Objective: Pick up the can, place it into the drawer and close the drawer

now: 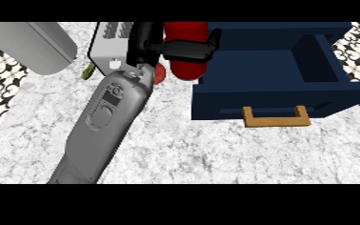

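A pale marbled counter (211, 152) is seen across the whole view. On its right side a dark blue drawer (225, 100) is found standing open, with its hollow turned upward and its front panel turned toward the view's lower edge. A grey forearm (105, 119) is seen entering from the lower left and slanting up toward the middle. A white boxy appliance (109, 47) is set at the upper middle, just left of the wrist.

The red can (188, 66) is found just beside the drawer's left wall, and in this view its lower end is overlapped with that wall's edge. Its long axis is seen running from top to bottom of the view. Whether it is raised off the counter cannot be told. It is clasped from its left side by the left hand (184, 49), with the black fingers curled across its middle toward the right. The right hand is not shown.

A tan handle (276, 120) is fixed to the drawer's front, lower right of the can.

The pick is judged done and the placing not yet made. The drawer's hollow lies to the can's right, so a carry rightward over the left wall is called for.
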`<action>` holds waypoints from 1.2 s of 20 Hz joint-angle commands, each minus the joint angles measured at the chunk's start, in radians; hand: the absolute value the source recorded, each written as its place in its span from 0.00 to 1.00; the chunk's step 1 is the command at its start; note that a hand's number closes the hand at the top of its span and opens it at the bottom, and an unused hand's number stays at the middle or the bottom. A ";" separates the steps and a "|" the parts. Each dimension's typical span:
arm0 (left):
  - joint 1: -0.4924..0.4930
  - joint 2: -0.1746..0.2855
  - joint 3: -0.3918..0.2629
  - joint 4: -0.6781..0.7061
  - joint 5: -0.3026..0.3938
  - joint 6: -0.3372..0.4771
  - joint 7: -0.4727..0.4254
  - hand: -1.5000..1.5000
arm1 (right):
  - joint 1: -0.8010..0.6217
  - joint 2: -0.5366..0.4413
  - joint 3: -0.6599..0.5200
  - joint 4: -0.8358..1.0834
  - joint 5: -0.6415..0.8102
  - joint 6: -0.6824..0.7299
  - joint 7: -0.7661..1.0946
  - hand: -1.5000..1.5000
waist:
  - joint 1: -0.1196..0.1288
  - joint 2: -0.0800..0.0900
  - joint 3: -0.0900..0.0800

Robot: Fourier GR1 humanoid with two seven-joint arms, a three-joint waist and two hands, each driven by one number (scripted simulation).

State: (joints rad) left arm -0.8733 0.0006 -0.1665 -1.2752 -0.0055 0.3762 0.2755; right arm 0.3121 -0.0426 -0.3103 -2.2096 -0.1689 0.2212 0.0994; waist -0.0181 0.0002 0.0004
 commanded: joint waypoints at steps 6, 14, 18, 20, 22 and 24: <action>-0.276 -0.001 -0.073 0.237 0.094 0.151 0.003 1.00 | -0.029 -0.010 -0.014 0.037 0.013 0.013 -0.021 0.00 | -0.008 0.002 0.000; -0.456 -0.001 -0.151 0.464 0.222 0.228 -0.031 1.00 | -0.072 0.021 0.038 0.042 0.064 -0.023 0.008 0.00 | -0.025 0.007 0.001; -0.535 -0.001 -0.149 0.553 0.252 0.200 -0.041 1.00 | -0.085 -0.023 -0.001 -0.011 0.017 -0.015 0.082 0.00 | -0.028 0.006 0.001; -0.582 -0.001 -0.097 0.626 0.260 0.158 -0.066 1.00 | -0.062 0.041 0.089 0.044 0.114 -0.043 -0.009 0.00 | -0.022 0.008 0.001; -0.570 -0.001 -0.154 0.663 0.309 0.206 -0.102 1.00 | -0.124 -0.007 0.035 0.030 0.047 -0.028 0.067 0.00 | -0.035 0.011 0.001; -0.595 -0.001 -0.149 0.720 0.323 0.188 -0.146 1.00 | -0.076 0.000 0.031 0.047 0.052 -0.004 0.018 0.00 | -0.049 0.014 0.002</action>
State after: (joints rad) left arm -1.4335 0.0001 -0.2912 -0.6376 0.2715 0.5584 0.1794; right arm 0.2384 -0.0270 -0.2612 -2.1878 -0.1029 0.1999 0.1314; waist -0.0522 0.0104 0.0014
